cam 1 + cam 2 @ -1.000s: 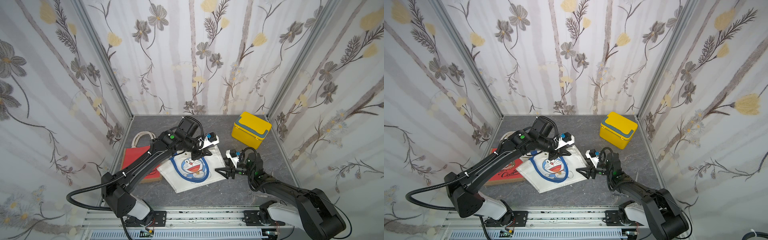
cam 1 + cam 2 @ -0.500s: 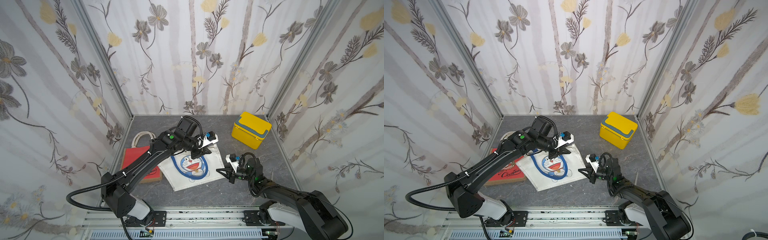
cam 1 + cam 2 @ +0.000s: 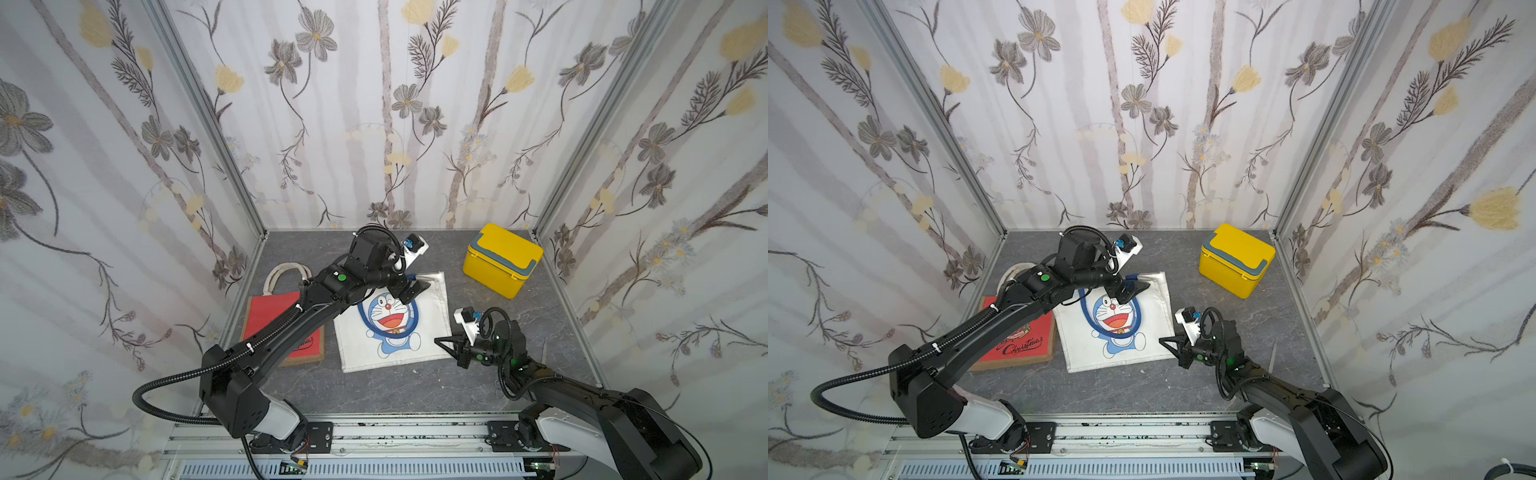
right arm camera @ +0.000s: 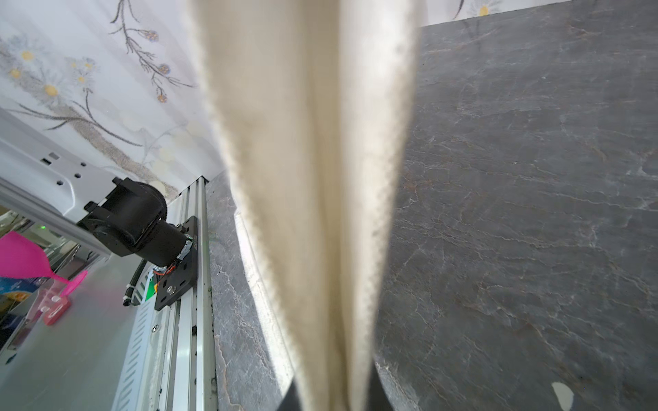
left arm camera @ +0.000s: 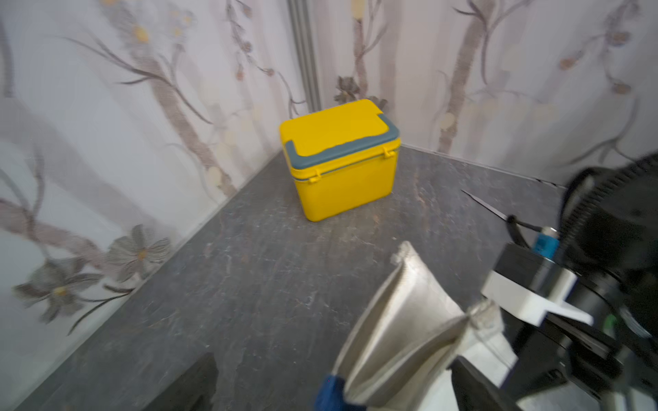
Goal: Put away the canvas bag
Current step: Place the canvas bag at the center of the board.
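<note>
**Handling the canvas bag by its pinched corner**

The red bag [image 3: 270,311] lies at the left of the surface [image 3: 395,386]; steer clear of it. The left fingers [image 3: 420,286] are spread over the far edge of the canvas bag [image 3: 434,324], which lies at centre. The right fingers [image 3: 446,343] pinch its near right corner. Lift slowly from that pinch so the cloth does not slip, and avoid the yellow box [image 3: 500,259].

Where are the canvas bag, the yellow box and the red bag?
canvas bag [image 3: 392,328]: in a top view, printed front
yellow box [image 3: 508,245]: in a top view, lid
red bag [image 3: 266,312]: in a top view, front panel
</note>
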`<action>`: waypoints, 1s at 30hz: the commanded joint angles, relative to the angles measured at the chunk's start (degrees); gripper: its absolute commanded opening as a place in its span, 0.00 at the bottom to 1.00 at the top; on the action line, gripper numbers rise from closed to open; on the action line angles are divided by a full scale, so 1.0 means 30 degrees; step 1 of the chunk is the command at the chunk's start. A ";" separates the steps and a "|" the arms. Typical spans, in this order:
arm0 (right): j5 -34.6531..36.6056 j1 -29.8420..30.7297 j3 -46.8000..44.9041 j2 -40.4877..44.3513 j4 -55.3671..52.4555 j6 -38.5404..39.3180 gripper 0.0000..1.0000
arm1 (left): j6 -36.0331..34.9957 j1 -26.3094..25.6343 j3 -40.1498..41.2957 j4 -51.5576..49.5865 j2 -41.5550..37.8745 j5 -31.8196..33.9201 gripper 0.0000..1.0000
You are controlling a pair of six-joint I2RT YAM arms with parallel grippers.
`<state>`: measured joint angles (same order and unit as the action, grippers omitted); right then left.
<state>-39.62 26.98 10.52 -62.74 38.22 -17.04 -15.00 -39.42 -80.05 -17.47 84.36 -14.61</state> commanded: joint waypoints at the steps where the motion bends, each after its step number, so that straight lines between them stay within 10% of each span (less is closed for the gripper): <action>1: 0.1245 -0.0014 0.0532 0.0230 -0.1233 -0.1488 0.00 | 0.4689 0.0100 0.0747 0.3912 -0.0835 0.4227 1.00; 7: 0.1898 -0.0165 0.1164 -0.0034 -0.3090 -0.2223 0.00 | 0.8937 0.0963 0.3039 0.4458 -0.3684 0.8228 1.00; 14: 0.4561 -0.0721 0.2163 0.0356 -0.4714 -0.2526 0.00 | 1.3993 0.4844 0.9432 0.5255 -0.6000 0.4635 0.91; 30: 0.3369 -0.2202 0.4691 -0.2945 -0.7167 0.1870 0.00 | 1.6672 0.5200 1.7599 1.6627 -0.0435 -0.0614 0.74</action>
<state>-27.66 20.86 23.70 -70.74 16.10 -15.29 33.56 -23.86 -27.79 23.46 80.44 -12.34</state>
